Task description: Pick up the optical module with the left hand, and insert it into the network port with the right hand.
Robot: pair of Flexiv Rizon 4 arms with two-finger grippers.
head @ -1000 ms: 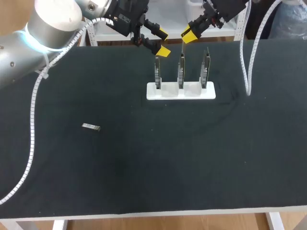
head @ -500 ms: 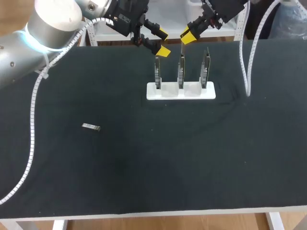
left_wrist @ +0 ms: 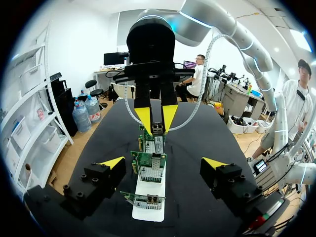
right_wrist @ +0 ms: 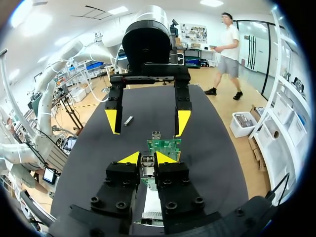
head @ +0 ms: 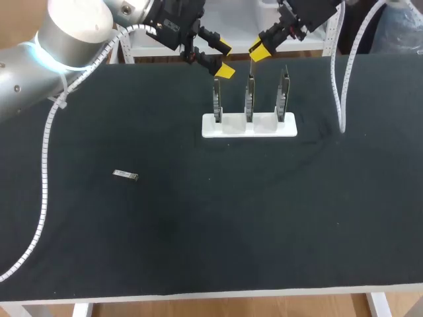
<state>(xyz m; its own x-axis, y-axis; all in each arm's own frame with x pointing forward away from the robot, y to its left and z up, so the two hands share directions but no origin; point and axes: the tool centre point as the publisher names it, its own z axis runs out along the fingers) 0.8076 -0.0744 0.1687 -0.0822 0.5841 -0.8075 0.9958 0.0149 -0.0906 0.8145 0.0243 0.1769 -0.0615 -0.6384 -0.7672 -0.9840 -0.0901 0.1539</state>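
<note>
The optical module (head: 125, 175) lies flat on the black counter (head: 198, 238), on the robot's left half. It is alone there, nothing touches it, and it is well apart from both tools. In the right wrist view you find it as a small silver piece on the counter, far ahead of the tool and past the cards.

The white holder (head: 249, 127) stands near the back edge of the counter, about in the middle. It keeps three green cards upright in one row, each in its own slot: the left card (head: 216, 99), the middle card (head: 250, 96) and the right card (head: 284, 92). On the left card, which is nearest in the left wrist view, you see a metal network port (left_wrist: 149, 199).

The left tool (head: 223, 57) hangs over the back of the counter, just beside the left card and higher than its top. Its yellow tips are wide apart and hold nothing. The row of cards is ahead of it.

The right tool (head: 260, 47) hangs over the middle card. In its own wrist view the top of a card is exactly in line with it. This tool is clamped on something there.
</note>
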